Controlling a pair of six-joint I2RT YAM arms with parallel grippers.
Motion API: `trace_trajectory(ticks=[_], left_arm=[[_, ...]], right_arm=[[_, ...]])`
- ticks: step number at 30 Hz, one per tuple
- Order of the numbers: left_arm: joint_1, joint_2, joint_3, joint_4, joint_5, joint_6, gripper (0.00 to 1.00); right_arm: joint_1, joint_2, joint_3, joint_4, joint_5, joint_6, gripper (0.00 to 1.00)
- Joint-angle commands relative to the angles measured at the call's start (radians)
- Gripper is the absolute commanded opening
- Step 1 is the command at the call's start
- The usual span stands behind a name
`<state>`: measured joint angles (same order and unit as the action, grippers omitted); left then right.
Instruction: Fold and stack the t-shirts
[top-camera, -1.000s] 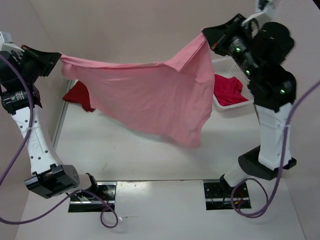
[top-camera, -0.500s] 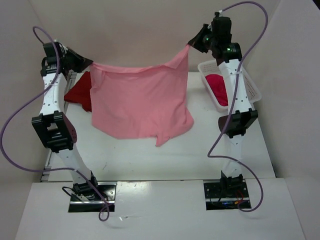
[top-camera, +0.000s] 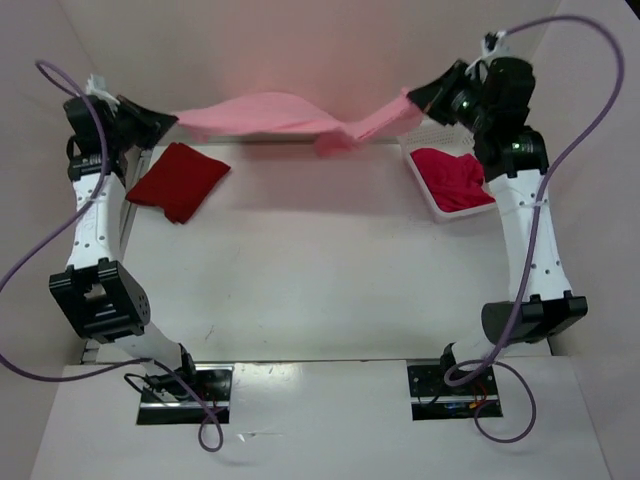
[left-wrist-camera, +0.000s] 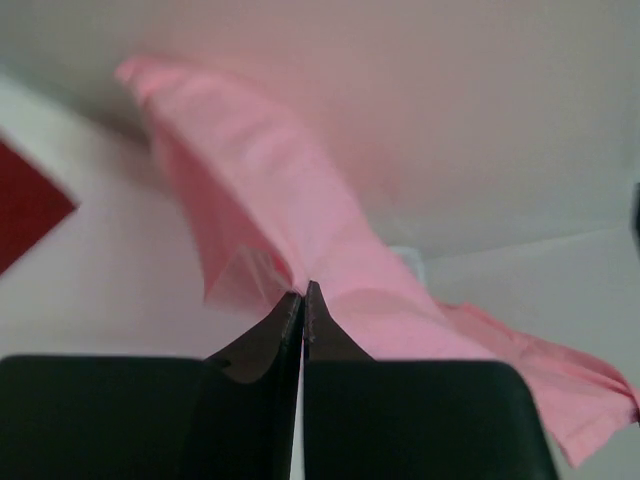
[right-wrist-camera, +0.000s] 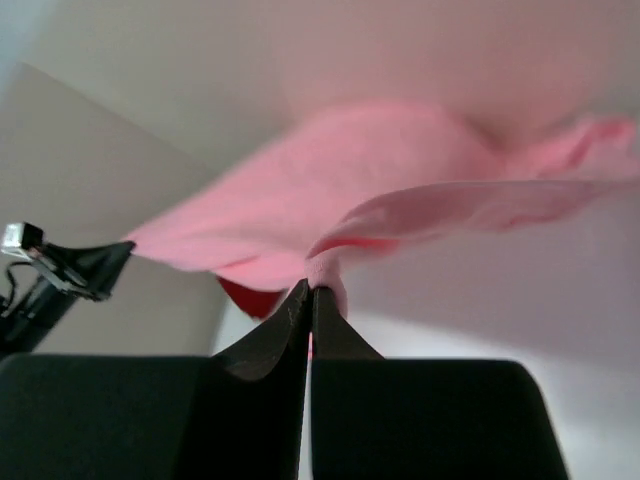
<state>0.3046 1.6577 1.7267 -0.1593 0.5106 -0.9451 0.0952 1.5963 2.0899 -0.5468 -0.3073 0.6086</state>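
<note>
At the back, pink shirt (top-camera: 270, 110) now billows flat, not hanging; left fingers (top-camera: 160, 122) and right fingers (top-camera: 425, 95) pinch it; red shirt (top-camera: 180, 180) lies below.

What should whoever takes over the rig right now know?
The left gripper is shut on the light pink t-shirt; the right gripper is shut on its other end. The shirt is stretched in the air above the far side of the table.
The dark red t-shirt lies folded at far left.
The crimson t-shirt lies crumpled in the white basket.
Left: lay, fold and stack the pink one, then the crimson one.
</note>
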Motion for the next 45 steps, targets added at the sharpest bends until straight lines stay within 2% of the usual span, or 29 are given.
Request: trace_trajectory(ticks=[1,2,3,4,6,8,11,14,17,20,21,24,25,26,27,28,32,38,42,45], left_arm=[[0.004,-0.085,-0.240,0.012,-0.006,0.101,0.02],[0.004,-0.107,-0.301,0.012,-0.026,0.124,0.07],[0.004,-0.149,-0.429,0.012,-0.036,0.146,0.13],[0.004,-0.168,-0.491,0.033,-0.037,0.146,0.20],[0.004,-0.188,-0.640,0.033,-0.046,0.158,0.37],[0.004,-0.202,-0.714,0.046,-0.067,0.167,0.41],[0.004,-0.256,-0.826,0.015,-0.124,0.186,0.44],[0.004,-0.328,-0.906,-0.002,-0.188,0.177,0.57],[0.004,-0.355,-0.953,-0.002,-0.204,0.177,0.64],[-0.011,-0.280,-0.966,0.047,-0.201,0.177,0.95],[-0.033,-0.218,-0.952,0.075,-0.201,0.177,1.00],[-0.044,-0.096,-0.932,0.170,-0.201,0.118,1.00],[-0.053,-0.070,-0.932,0.190,-0.192,0.102,0.97],[-0.053,-0.024,-0.903,0.219,-0.192,0.071,0.63],[-0.065,-0.004,-0.891,0.228,-0.204,0.056,0.47],[-0.076,0.016,-0.877,0.228,-0.221,0.043,0.42],[-0.097,0.114,-0.828,0.270,-0.230,-0.035,0.41],[-0.098,0.140,-0.820,0.302,-0.305,-0.096,0.31],[-0.107,0.195,-0.780,0.302,-0.305,-0.107,0.23],[-0.107,0.217,-0.780,0.328,-0.305,-0.135,0.23]], right_arm=[[0.005,-0.050,-0.313,0.030,0.008,-0.050,0.00],[0.005,-0.099,-0.455,0.030,0.019,-0.061,0.00],[0.005,-0.120,-0.532,0.030,0.019,-0.061,0.00],[0.005,-0.142,-0.695,0.051,0.030,-0.061,0.00],[0.005,-0.185,-0.845,0.076,0.039,-0.050,0.00],[0.005,-0.196,-1.021,0.099,0.030,-0.037,0.00],[0.005,-0.219,-1.178,0.137,0.020,0.003,0.00],[0.005,-0.219,-1.251,0.137,0.020,0.013,0.00],[0.005,-0.228,-1.272,0.137,0.042,0.022,0.00],[0.005,-0.228,-1.272,0.146,0.042,0.022,0.00],[0.005,-0.228,-1.263,0.146,0.042,0.022,0.00],[0.005,-0.228,-1.263,0.146,0.042,0.022,0.00],[0.005,-0.240,-1.263,0.146,0.042,0.022,0.00],[0.005,-0.252,-1.272,0.146,0.042,0.022,0.00],[0.005,-0.253,-1.272,0.146,0.042,0.022,0.00],[0.005,-0.253,-1.272,0.146,0.033,0.022,0.00],[0.005,-0.271,-1.283,0.146,0.033,0.022,0.00],[0.005,-0.292,-1.292,0.146,0.033,0.033,0.00],[0.005,-0.292,-1.292,0.146,0.033,0.033,0.00],[0.005,-0.292,-1.292,0.146,0.033,0.033,0.00]])
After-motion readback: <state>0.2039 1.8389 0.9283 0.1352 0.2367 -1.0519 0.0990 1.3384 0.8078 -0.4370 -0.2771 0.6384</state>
